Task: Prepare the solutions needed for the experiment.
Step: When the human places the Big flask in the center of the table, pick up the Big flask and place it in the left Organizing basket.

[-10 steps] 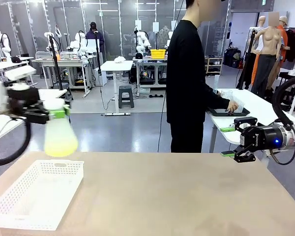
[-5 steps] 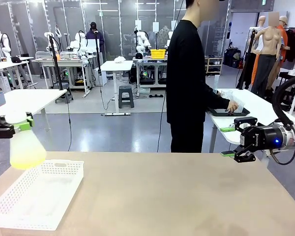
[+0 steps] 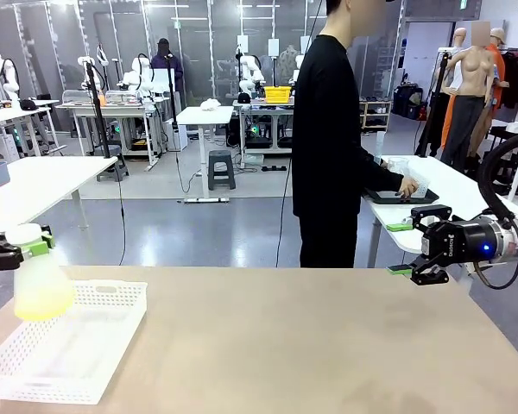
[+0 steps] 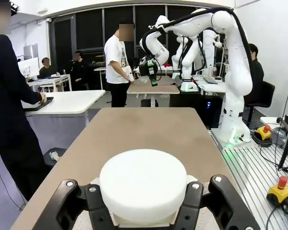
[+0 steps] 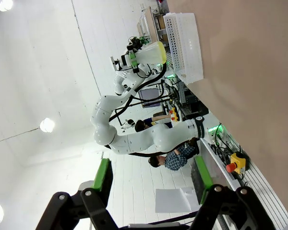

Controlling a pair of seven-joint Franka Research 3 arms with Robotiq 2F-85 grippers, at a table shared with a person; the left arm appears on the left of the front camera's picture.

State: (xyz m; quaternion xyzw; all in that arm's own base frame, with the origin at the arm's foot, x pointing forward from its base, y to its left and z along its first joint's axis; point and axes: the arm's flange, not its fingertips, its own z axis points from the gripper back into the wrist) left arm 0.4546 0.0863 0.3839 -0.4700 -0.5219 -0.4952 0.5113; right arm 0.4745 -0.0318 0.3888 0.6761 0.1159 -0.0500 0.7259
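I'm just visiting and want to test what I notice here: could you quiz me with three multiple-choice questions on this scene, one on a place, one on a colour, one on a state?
1. Where is the frosted white conical flask?
A. lying on the table
B. held above the white perforated plastic basket
C. in the person's hand

2. What colour is the liquid in it?
A. pale yellow-green
B. blue
C. red

3. How is the right gripper?
A. gripping a flask
B. shut empty
C. open, empty

Answers: B, the left gripper grips its neck; A, it tints the flask's bottom; C, nothing between its spread fingers.

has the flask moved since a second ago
Yes. The flask, held by the left end effector, has shifted left and down, now hanging over the white basket's far left corner.
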